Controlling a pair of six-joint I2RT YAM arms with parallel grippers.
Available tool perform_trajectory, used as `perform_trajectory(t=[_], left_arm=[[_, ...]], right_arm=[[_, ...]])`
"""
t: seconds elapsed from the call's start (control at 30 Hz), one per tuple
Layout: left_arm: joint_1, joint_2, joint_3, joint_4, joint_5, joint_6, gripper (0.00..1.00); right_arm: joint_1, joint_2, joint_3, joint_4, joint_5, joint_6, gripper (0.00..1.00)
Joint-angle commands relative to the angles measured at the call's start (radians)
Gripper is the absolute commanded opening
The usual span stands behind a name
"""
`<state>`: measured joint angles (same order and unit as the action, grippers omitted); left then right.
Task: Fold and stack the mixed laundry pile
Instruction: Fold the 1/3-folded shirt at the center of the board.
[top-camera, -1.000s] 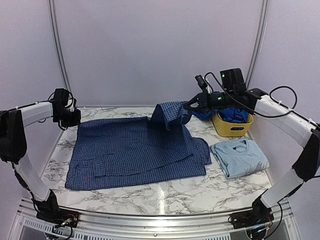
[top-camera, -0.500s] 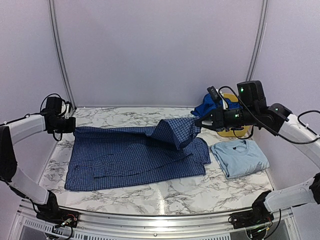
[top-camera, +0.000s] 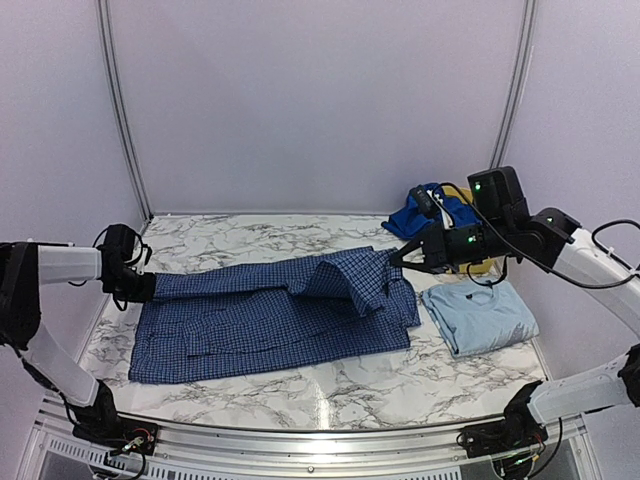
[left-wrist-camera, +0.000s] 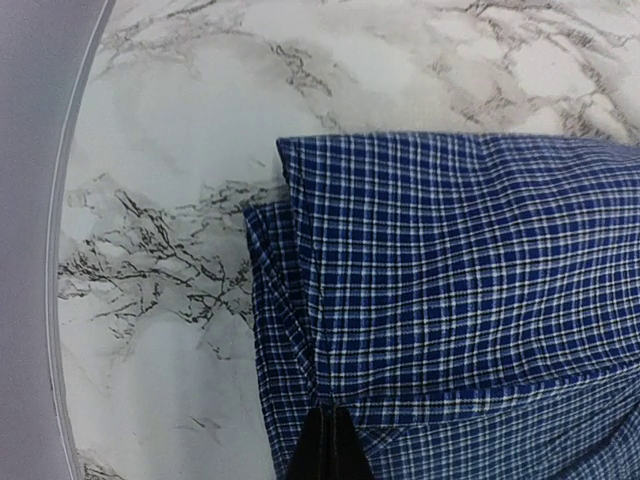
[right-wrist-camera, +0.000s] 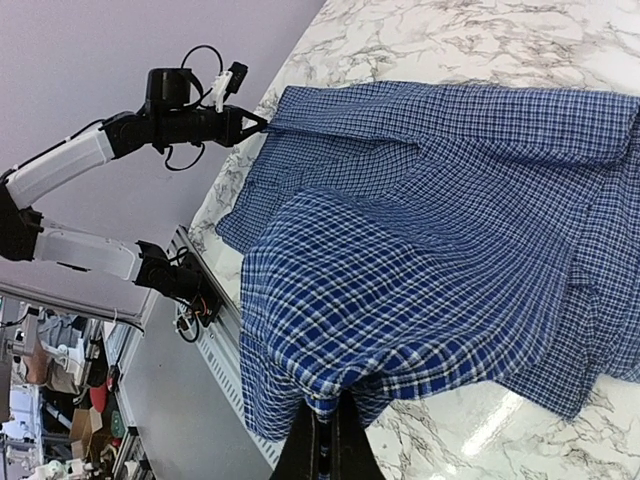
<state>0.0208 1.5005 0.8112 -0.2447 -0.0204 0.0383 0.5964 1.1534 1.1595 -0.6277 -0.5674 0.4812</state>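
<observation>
**A:** Where is the check shirt (top-camera: 270, 315), and what has hold of it?

**B:** It lies spread across the middle of the marble table (top-camera: 330, 385). Its far edge is raised in a long fold between the two arms. The left gripper (left-wrist-camera: 322, 440) is pinched tight on that edge at the shirt's 9 o'clock end. The right gripper (right-wrist-camera: 325, 430) is clamped on a bunched corner at about 2 o'clock and holds it clear of the tabletop.

**A:** How will it handle?

**B:** I'd say it is light, thin and limp. It sags between the two pinches and wrinkles where it drapes, so it won't hold a crease by itself. I'd grip it at hems and corners, as both grippers do now, and keep the span taut.

**A:** What about the surface?

**B:** It is glossy marble-patterned and reflects the lights. Cloth probably slides on it easily, so a laid fold could creep.

**A:** Is there room to work?

**B:** Enough. The folded sky-blue T-shirt (top-camera: 478, 315) sits at the shirt's 3 o'clock, just beside it. The royal-blue piece (top-camera: 415, 212) is heaped at 1 o'clock near the back wall (top-camera: 320, 100). Toward 6 o'clock there is bare table, so I'd bring the fold down that way.
</observation>
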Motion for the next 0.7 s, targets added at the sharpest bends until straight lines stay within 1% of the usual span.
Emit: perform_trajectory(t=[0.0, 0.13, 0.23, 0.27, 0.3, 0.33, 0.37, 0.43, 0.47, 0.57, 0.63, 0.67], left_arm=[[0.007, 0.033, -0.030, -0.026, -0.038, 0.032, 0.00], [0.006, -0.002, -0.023, -0.023, -0.021, 0.054, 0.01], [0.005, -0.098, -0.041, 0.019, 0.040, 0.042, 0.19], [0.001, -0.146, -0.056, 0.047, 0.055, 0.033, 0.27], [-0.001, -0.203, -0.076, 0.082, 0.064, 0.020, 0.37], [-0.002, -0.258, -0.095, 0.120, 0.069, 0.008, 0.56], [-0.004, -0.320, -0.114, 0.153, 0.071, -0.009, 0.71], [-0.006, -0.430, -0.139, 0.207, 0.077, -0.028, 0.94], [-0.007, -0.482, -0.145, 0.229, 0.076, -0.031, 0.98], [-0.007, -0.614, -0.150, 0.293, 0.074, -0.085, 0.99], [-0.005, -0.648, -0.146, 0.302, 0.064, -0.152, 0.99], [-0.005, -0.644, -0.126, 0.285, 0.067, -0.188, 0.99]], right_arm=[[0.007, 0.034, 0.039, -0.051, -0.077, -0.052, 0.00], [0.022, 0.037, 0.031, -0.099, -0.131, -0.071, 0.00], [0.040, 0.039, 0.020, -0.149, -0.149, -0.107, 0.00], [0.049, 0.042, 0.010, -0.165, -0.148, -0.124, 0.00], [0.056, 0.050, -0.004, -0.175, -0.147, -0.141, 0.00], [0.061, 0.060, -0.018, -0.182, -0.144, -0.159, 0.00], [0.065, 0.074, -0.030, -0.184, -0.141, -0.174, 0.00], [0.073, 0.107, -0.048, -0.184, -0.140, -0.207, 0.00], [0.073, 0.121, -0.062, -0.180, -0.134, -0.221, 0.00], [0.075, 0.175, -0.112, -0.195, -0.126, -0.274, 0.00], [0.078, 0.194, -0.148, -0.197, -0.129, -0.298, 0.00], [0.078, 0.202, -0.159, -0.197, -0.157, -0.311, 0.00]])
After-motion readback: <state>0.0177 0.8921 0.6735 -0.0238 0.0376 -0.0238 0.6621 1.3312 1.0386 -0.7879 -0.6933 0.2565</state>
